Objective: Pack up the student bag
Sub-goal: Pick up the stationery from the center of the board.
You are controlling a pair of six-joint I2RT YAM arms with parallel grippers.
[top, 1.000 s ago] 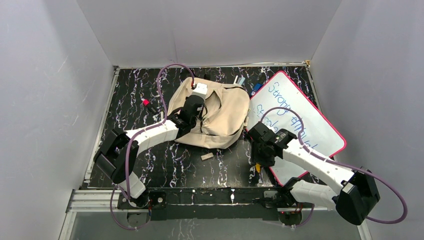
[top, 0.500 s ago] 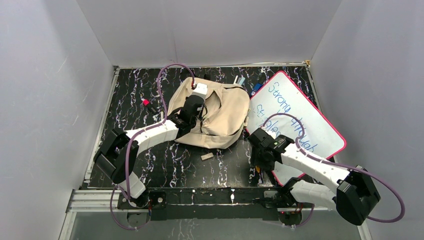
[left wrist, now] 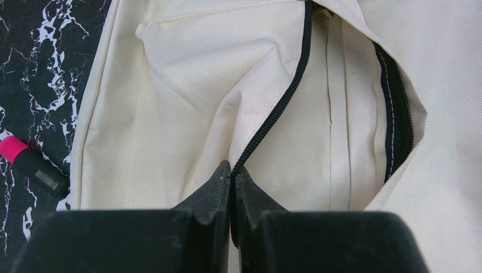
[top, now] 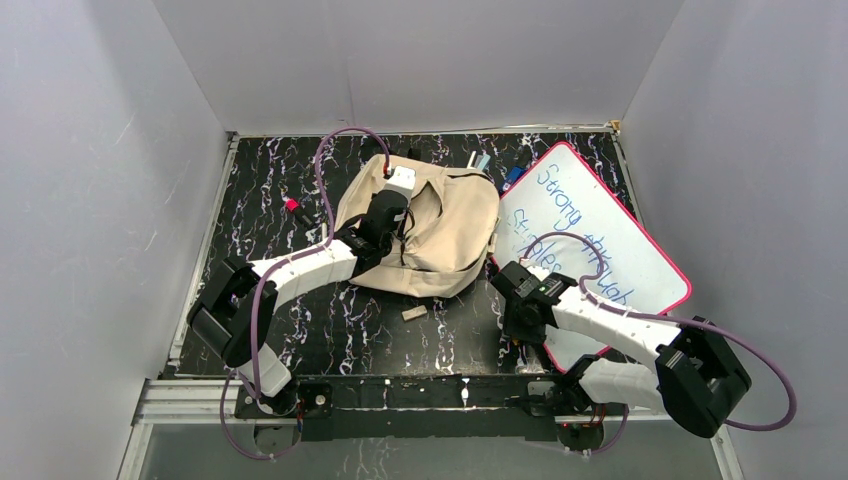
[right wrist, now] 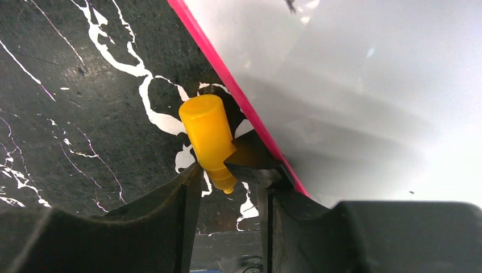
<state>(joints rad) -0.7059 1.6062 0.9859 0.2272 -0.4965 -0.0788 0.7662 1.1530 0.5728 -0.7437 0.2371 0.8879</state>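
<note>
The beige student bag (top: 455, 235) lies at the table's middle back, its black zipper (left wrist: 278, 111) partly open. My left gripper (top: 392, 228) is on the bag and is shut (left wrist: 232, 170) on the zipper edge, pinching it between the jaws. A yellow-capped marker (right wrist: 207, 133) lies on the black table against the pink frame of the whiteboard (right wrist: 369, 85). My right gripper (top: 517, 325) is low over it, open (right wrist: 230, 182), one finger on each side of the marker's near end. In the top view the right gripper hides most of the marker.
The pink-framed whiteboard (top: 590, 250) lies tilted at the right. A pink and black marker (top: 292, 206) lies left of the bag, also in the left wrist view (left wrist: 31, 162). A small beige block (top: 414, 312) lies in front of the bag. Several small items (top: 482, 160) sit at the back.
My right arm has lowered, bringing its open gripper down around the yellow marker. The left arm and bag have not moved.
</note>
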